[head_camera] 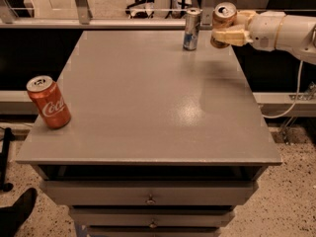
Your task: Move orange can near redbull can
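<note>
The gripper (228, 33), reaching in from the right, pinched the orange can (224, 15) around its body and held it upright over the table's (148, 107) far right corner, just beside the redbull can (191, 29) but apart from it. The carry looked nearly complete. The next move probably called for lowering the can straight down, letting go, and backing off without knocking its slim neighbour.

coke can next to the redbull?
No: the Coke can stands at the near left edge, the redbull can at the far edge, beside the tool holding the orange can.
</note>
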`<state>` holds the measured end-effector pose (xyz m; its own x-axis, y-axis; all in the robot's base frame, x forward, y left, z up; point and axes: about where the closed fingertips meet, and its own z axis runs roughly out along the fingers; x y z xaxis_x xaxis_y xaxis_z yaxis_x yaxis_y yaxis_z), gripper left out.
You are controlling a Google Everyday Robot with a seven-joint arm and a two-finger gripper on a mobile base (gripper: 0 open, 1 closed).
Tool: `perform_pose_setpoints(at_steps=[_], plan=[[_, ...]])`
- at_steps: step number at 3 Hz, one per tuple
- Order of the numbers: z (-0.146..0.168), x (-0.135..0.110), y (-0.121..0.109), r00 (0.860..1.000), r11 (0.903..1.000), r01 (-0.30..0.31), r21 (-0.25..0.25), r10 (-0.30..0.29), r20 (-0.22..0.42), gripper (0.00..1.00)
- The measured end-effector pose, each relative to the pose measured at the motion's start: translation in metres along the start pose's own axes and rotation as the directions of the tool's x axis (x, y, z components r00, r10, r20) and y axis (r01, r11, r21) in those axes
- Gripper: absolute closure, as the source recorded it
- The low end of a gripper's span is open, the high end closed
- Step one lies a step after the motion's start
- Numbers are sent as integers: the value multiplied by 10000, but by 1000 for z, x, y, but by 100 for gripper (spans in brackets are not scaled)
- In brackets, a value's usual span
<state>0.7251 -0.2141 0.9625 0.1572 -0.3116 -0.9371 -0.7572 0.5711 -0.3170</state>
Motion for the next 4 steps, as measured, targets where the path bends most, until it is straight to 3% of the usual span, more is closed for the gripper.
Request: perform_pose_setpoints(at_steps=[1,2,4], plan=[[18,17,-31,9997,9991,-247,331,248,-50,100],[36,36,-43,9970,9962,-741,466,750,-189,100],[62,67,-61,9823,9802,-1866,668,1848,320,100]])
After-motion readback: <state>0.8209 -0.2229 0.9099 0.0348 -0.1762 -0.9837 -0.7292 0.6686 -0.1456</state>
